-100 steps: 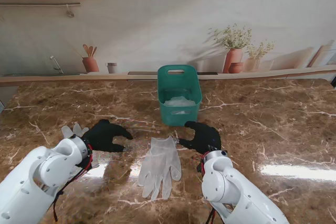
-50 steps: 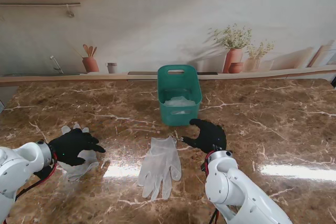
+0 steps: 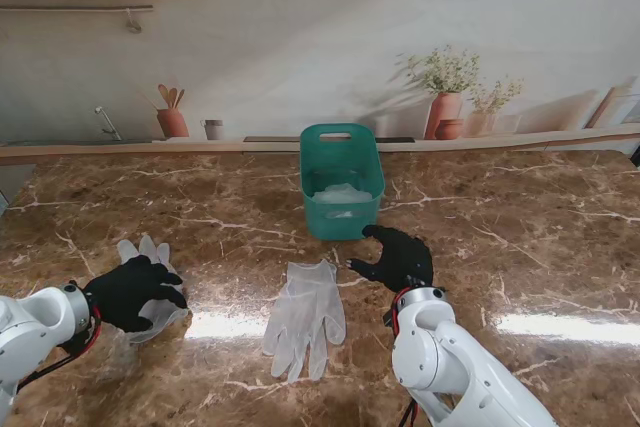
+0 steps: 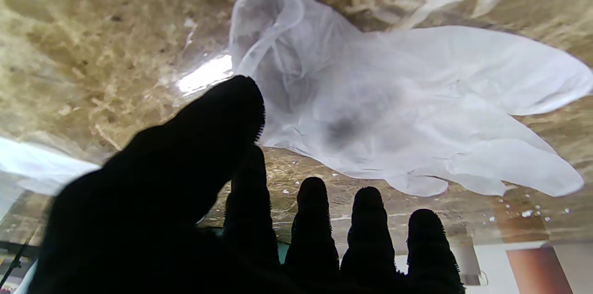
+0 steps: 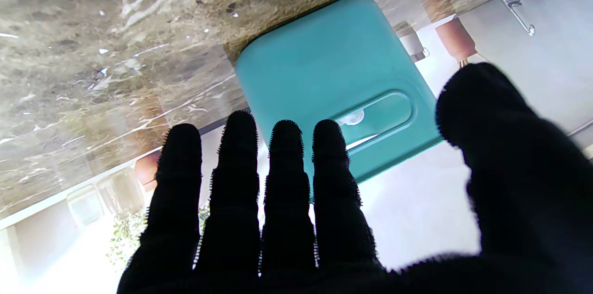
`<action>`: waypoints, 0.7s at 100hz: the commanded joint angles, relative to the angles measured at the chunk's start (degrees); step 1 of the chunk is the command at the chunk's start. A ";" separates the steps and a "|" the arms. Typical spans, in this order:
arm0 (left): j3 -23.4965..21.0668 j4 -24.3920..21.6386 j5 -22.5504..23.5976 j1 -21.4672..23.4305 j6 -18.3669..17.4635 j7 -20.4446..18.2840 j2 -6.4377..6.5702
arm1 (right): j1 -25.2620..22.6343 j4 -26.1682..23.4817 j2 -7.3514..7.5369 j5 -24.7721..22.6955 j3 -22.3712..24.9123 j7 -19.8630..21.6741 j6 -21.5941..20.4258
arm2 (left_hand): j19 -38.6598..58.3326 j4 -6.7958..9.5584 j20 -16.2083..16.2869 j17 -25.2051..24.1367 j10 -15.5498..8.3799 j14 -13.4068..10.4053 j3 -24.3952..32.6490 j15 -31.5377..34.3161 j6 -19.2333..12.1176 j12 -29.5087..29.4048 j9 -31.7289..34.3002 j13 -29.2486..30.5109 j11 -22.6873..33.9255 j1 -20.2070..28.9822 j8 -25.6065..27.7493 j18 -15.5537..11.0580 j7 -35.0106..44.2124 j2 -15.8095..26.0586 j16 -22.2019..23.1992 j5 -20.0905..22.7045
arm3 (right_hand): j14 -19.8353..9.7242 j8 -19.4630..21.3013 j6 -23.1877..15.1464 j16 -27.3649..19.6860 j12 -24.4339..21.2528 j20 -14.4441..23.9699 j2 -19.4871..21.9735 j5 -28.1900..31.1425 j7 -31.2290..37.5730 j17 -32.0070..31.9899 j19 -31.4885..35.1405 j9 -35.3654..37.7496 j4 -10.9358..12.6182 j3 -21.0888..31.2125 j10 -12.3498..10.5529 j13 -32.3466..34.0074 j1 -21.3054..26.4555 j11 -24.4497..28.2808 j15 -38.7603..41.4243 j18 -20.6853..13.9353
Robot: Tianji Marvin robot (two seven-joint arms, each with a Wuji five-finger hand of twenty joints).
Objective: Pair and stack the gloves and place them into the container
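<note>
Black-gloved L hand [image 3: 135,290] sits over the loose glove [image 3: 150,292] on our left, fingers [image 4: 312,220] spread, thumb just beside its cuff; we can't tell if it's touching. R hand [image 3: 398,258] hovers flat, fingers splayed, holding nothing, just beside the teal container [image 3: 341,193]. A single glove lies mid-table btwn both hands. White gloves already inside the container.

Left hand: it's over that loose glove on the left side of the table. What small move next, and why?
Probably lower the left hand and close its fingers on the loose glove. The wrist view shows the fingers spread and holding nothing, with the glove lying flat on the table just beyond them. It needs picking up to join the glove lying in the middle.
</note>
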 commanded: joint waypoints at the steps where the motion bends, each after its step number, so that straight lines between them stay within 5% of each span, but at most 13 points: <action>1: 0.16 1.27 1.22 0.77 -0.56 1.47 -0.01 | -0.54 -0.07 -0.07 0.58 -0.13 0.81 0.12 | -0.57 -0.29 0.24 -0.30 -1.52 -1.60 -0.26 0.24 -1.62 0.20 -2.66 -3.86 -0.91 -2.30 0.24 -1.07 -0.84 -2.11 0.85 -4.64 | 0.10 -0.35 -1.20 -0.94 -1.02 -0.62 0.11 -0.65 0.81 0.13 -0.44 0.45 1.24 1.10 -0.07 -0.18 -1.70 -0.32 -0.22 -0.57; 19: 1.78 4.07 5.57 0.00 -0.51 6.83 -0.04 | -0.55 -0.06 -0.11 1.19 -0.37 1.05 -0.08 | 0.32 -0.38 1.65 -0.43 -1.51 -1.07 -0.48 1.26 -0.33 1.03 -2.71 -2.46 -1.61 -3.74 -3.13 -0.85 -6.26 -2.38 1.79 -9.66 | -0.01 -0.43 -1.28 -0.86 -0.94 -0.64 0.18 -0.62 0.86 0.29 -0.33 0.94 1.02 1.77 -0.25 0.16 -2.08 -0.23 -0.12 -0.53; 31: 3.63 7.03 7.18 -1.36 -0.62 11.15 -0.01 | -0.58 -0.34 -0.07 1.18 -0.17 1.24 -0.05 | 1.40 -0.56 5.01 -0.89 -1.91 -1.09 0.10 2.06 -1.67 2.46 -2.51 -1.65 -0.08 -4.61 2.35 -0.95 2.65 -3.48 2.87 -6.92 | 0.00 -0.47 -1.41 -0.83 -0.88 -0.67 0.36 -0.46 0.95 0.33 -0.30 1.34 0.94 2.02 -0.32 0.30 -2.32 -0.16 -0.10 -0.52; 44: 6.48 10.55 8.56 -3.33 -0.55 13.98 0.28 | -0.70 -0.89 0.03 1.56 0.15 1.99 -0.14 | 1.20 -0.67 6.36 -0.81 -2.18 -1.32 1.07 2.72 -3.57 3.47 -1.94 -1.54 2.08 -4.49 20.75 -1.13 24.59 -3.35 3.29 1.59 | 0.09 -0.46 -2.16 -0.71 -0.70 -0.65 0.61 0.34 1.28 0.69 -0.11 2.82 1.00 2.63 -0.38 1.00 -2.43 0.23 0.12 -0.35; 49: 7.44 11.63 8.90 -3.86 -0.31 15.22 0.35 | -0.71 -0.94 0.05 1.48 0.19 2.02 -0.13 | 1.91 -4.89 7.64 -1.02 -2.24 -1.49 -4.10 3.31 -4.62 3.69 0.02 -0.58 3.05 -0.01 24.74 -1.22 28.80 -3.36 3.50 7.72 | 0.07 -0.48 -2.31 -0.68 -0.69 -0.64 0.55 0.55 1.35 0.83 -0.02 3.06 0.99 2.86 -0.34 1.20 -2.52 0.20 0.17 -0.30; 53: 8.03 12.33 9.60 -4.15 -0.23 16.83 0.41 | -0.74 -1.00 0.06 1.46 0.22 2.04 -0.15 | 3.27 -4.66 9.27 -0.90 -1.84 -1.37 -9.02 4.06 -5.69 3.87 3.48 1.13 3.94 3.62 22.88 -0.96 30.42 -2.75 3.67 11.86 | 0.08 -0.51 -2.41 -0.64 -0.66 -0.62 0.57 0.61 1.38 1.00 0.09 3.33 0.96 3.05 -0.39 1.45 -2.64 0.20 0.24 -0.31; 60: 8.80 13.38 10.64 -4.52 -0.07 20.23 0.43 | -0.78 -1.09 0.11 1.41 0.26 2.14 -0.27 | 6.11 -4.40 10.07 0.21 -0.95 -1.12 -9.77 6.07 -5.45 4.50 11.77 5.25 5.52 4.50 17.06 -0.22 32.63 -0.82 4.20 19.42 | 0.07 -0.54 -2.49 -0.58 -0.61 -0.54 0.55 0.75 1.43 1.34 0.37 3.75 0.92 3.29 -0.38 1.82 -2.74 0.21 0.35 -0.23; 70: 8.98 13.58 9.89 -4.44 0.46 22.63 0.04 | -0.77 -1.18 0.13 1.37 0.28 2.19 -0.47 | 12.98 -4.75 7.48 0.13 -0.88 -0.75 -9.04 8.48 -3.74 6.85 23.14 11.04 7.41 3.49 10.60 0.54 33.81 -0.86 4.63 22.91 | 0.11 -0.56 -2.60 -0.41 -0.47 -0.38 0.64 1.11 1.60 1.88 0.90 4.57 0.86 3.55 -0.45 2.60 -2.86 0.35 0.66 -0.08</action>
